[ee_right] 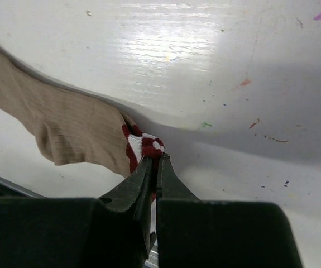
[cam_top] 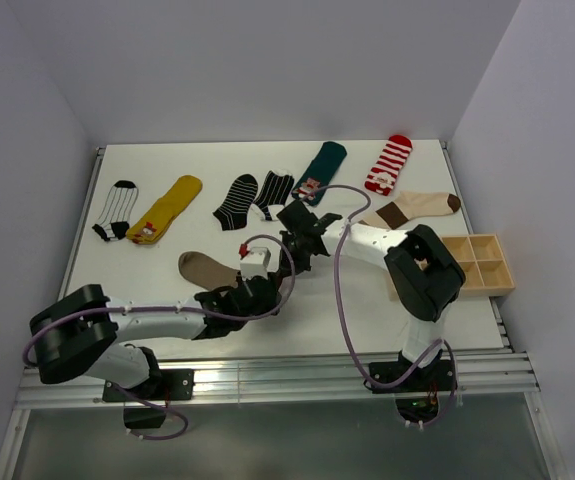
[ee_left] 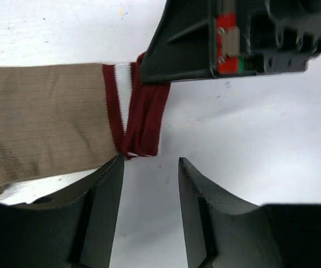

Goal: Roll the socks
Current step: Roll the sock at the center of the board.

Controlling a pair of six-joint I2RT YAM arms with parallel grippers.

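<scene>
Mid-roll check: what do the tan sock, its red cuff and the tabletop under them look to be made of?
The tan sock looks like soft, matte knit fabric: fine ribbing lines run along it and it creases. The red cuff seems to be the same kind of knit, likely stretchy, bunched into folds beside a white stripe. The tabletop is hard and white, probably painted or laminated board, with a slight sheen, faint grain and small coloured marks.

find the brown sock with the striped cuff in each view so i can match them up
top external: the brown sock lies left of centre, just beyond the left arm.
left wrist: it fills the left side, cuff end toward the middle.
right wrist: it runs in from the left to the right gripper.
shared landmark: the red-and-white cuff, pinched by the right gripper.
</scene>
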